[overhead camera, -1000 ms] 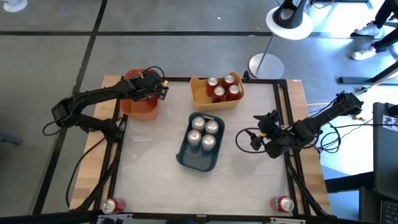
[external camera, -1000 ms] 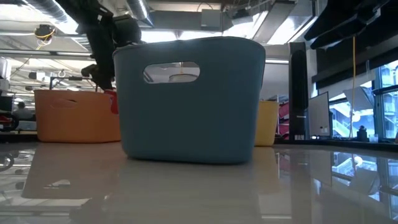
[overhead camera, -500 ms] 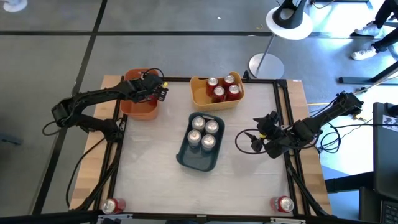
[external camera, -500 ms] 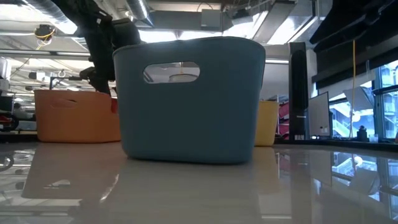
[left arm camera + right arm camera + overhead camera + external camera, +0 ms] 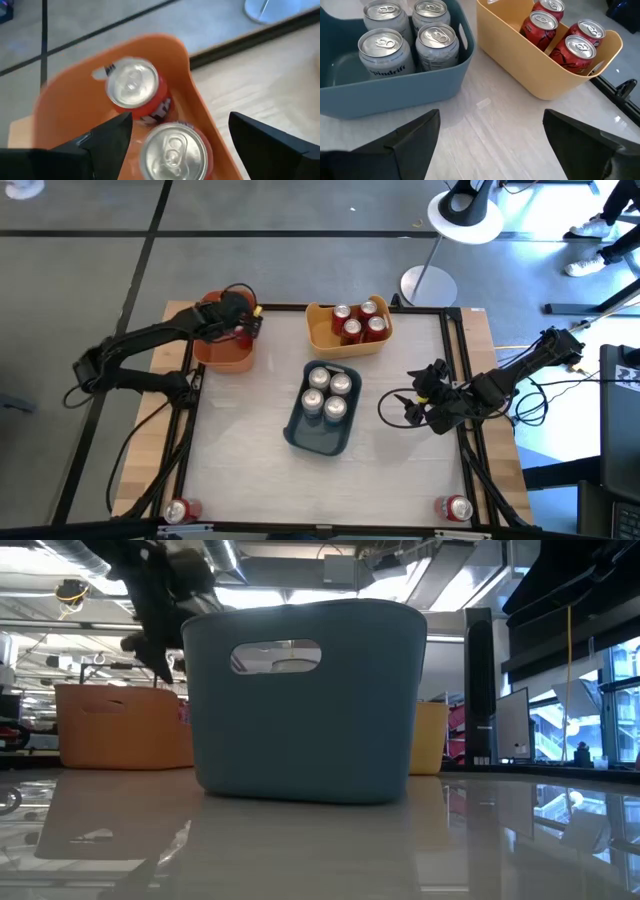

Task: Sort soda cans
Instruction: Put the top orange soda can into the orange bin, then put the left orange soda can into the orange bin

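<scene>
The left tool [image 5: 246,323] hangs over the orange bin [image 5: 222,352], its fingers apart with nothing between them; directly beneath it in the left wrist view stand two red cans [image 5: 134,90]. The right tool [image 5: 410,406] waits fingers apart, empty, above the counter [image 5: 240,460]. Ahead of it the blue-grey bin [image 5: 395,100] holds four silver cans [image 5: 382,47], the yellow bin [image 5: 530,65] four red cans [image 5: 579,50]
</scene>
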Action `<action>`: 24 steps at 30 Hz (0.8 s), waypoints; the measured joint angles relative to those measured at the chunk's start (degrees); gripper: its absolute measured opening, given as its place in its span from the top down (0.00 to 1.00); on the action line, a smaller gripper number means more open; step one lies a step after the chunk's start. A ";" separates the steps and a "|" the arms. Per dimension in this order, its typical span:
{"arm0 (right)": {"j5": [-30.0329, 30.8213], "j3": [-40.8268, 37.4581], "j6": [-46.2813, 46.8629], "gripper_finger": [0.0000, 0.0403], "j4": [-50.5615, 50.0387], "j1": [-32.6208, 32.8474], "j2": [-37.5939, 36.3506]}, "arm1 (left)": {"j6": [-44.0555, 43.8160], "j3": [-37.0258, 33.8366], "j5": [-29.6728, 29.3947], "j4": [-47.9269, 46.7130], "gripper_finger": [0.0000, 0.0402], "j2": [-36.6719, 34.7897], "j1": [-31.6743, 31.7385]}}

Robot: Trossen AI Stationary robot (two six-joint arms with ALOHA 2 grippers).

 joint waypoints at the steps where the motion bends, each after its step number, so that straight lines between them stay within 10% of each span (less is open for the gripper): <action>1: -0.01 0.00 -0.12 0.12 0.00 0.00 0.00 | 0.30 0.52 0.00 -0.70 0.21 -1.10 0.00; 10: 0.51 0.00 -0.35 0.12 0.04 0.00 -0.02 | 3.21 4.41 7.48 -1.07 0.21 -10.03 -1.41; 17: 1.15 0.00 -0.39 0.12 0.93 0.00 -0.02 | 11.91 4.55 30.18 13.60 0.21 -14.40 -7.60; 24: 1.26 0.00 -0.67 0.12 1.62 0.00 -0.02 | 6.33 4.53 32.38 31.07 0.21 -14.27 -12.33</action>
